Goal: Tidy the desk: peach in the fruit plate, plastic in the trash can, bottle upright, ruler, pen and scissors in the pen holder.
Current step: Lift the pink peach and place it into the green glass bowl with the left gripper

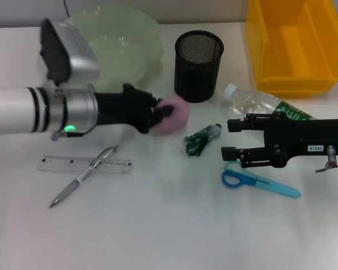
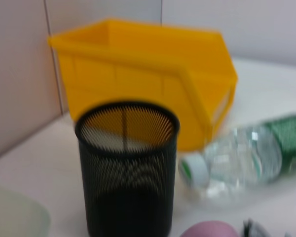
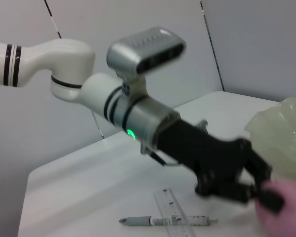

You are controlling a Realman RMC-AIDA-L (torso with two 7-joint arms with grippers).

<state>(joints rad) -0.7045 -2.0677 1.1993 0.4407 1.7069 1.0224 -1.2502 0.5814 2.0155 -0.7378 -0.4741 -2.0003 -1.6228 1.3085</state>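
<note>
My left gripper (image 1: pixel 162 116) reaches in from the left and is shut on the pink peach (image 1: pixel 178 115), just in front of the pale green fruit plate (image 1: pixel 121 39). Beside the peach stands the black mesh pen holder (image 1: pixel 198 66). A clear bottle (image 1: pixel 259 104) with a green label lies on its side, and crumpled green plastic (image 1: pixel 201 139) rests in front of the holder. My right gripper (image 1: pixel 232 139) stands open over the table, just above the blue scissors (image 1: pixel 262 183). The ruler (image 1: pixel 84 165) and pen (image 1: pixel 81 177) lie crossed at the front left.
The yellow bin (image 1: pixel 296 45) serving as trash can stands at the back right, close behind the bottle. The left wrist view shows the pen holder (image 2: pixel 127 168), the bin (image 2: pixel 153 74) and the bottle (image 2: pixel 241 158). White table stretches along the front.
</note>
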